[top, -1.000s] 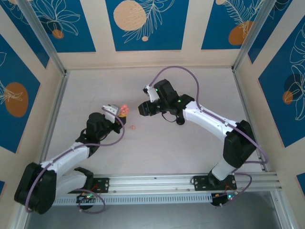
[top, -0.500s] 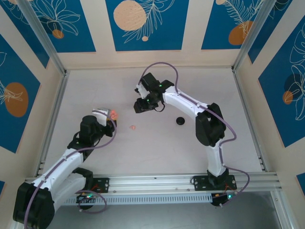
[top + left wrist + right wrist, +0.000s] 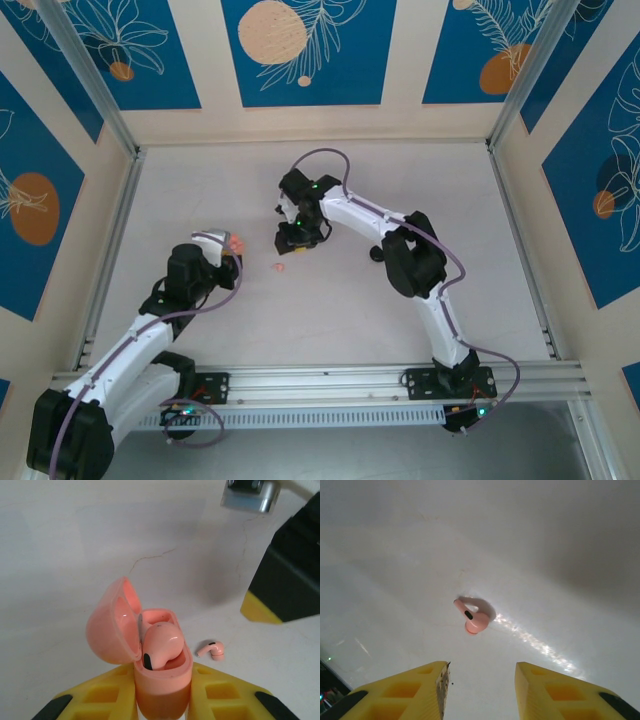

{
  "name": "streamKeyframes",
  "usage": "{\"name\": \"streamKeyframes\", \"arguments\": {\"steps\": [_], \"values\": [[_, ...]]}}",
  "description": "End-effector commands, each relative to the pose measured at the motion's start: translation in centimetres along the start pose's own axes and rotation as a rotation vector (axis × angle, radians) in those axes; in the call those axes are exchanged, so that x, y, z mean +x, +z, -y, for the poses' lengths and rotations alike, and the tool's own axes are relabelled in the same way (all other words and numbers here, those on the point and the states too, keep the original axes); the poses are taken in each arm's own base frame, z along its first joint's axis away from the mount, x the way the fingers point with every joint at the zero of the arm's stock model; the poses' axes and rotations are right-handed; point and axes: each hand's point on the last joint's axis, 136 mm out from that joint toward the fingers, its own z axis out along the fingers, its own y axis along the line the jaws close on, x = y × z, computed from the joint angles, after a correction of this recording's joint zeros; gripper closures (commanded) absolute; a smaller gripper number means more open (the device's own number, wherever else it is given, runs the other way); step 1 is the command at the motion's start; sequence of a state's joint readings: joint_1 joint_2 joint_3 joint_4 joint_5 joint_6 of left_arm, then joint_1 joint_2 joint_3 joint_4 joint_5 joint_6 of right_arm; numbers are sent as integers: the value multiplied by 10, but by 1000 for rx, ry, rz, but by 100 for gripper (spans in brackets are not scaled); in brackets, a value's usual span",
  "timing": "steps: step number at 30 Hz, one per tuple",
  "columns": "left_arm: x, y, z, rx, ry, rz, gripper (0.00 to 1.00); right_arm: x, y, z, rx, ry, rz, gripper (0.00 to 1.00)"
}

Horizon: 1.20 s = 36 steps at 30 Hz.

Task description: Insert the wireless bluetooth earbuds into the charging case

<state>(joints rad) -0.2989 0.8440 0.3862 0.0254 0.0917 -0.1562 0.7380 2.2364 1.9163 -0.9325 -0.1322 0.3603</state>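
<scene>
Earbud on the table (image 3: pixel 474 617): 1 small pink bud lies loose on the white table (image 3: pixel 560 545), near the case but not touching it.
Earbud in the case (image 3: pixel 160 645): 1 pink bud sits in a well with its head sticking up. The space beside it is partly hidden, so I cannot tell whether it is free.
Charging case (image 3: pixel 162 682): pink and held upright, with its lid (image 3: pixel 107 630) swung back so the wells face up for loading.
Left gripper (image 3: pixel 162 700): the jaws are clenched on the lower body of the case. This steadies it and leaves the top clear for the other arm.
Right gripper (image 3: pixel 480 672): the jaws are apart with nothing between them. It hangs over the loose bud, which lies just ahead of the gap, so it is probably lined up for a pick.
Step in hand: this looks like the reach for the 2nd bud, with 1 already seated.
Next move needs: a descent centred on the bud and a gentle close, since something this tiny and glossy could skid on the smooth table.
</scene>
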Motion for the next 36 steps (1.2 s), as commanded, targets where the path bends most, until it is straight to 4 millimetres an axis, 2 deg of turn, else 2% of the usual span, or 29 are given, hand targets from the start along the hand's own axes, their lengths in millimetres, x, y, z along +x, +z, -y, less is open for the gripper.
{"name": "streamKeyframes", "arguments": {"steps": [1, 13, 36], "values": [[-18, -5, -3, -17, -16, 44, 77, 11, 10, -9, -25, 40, -60, 59], [-21, -5, -3, -17, -23, 53, 77, 16, 41, -16, -56, 49, -115, 61], [-21, -4, -3, -17, -25, 46, 76, 10, 63, -2, -1, 39, -110, 67]]}}
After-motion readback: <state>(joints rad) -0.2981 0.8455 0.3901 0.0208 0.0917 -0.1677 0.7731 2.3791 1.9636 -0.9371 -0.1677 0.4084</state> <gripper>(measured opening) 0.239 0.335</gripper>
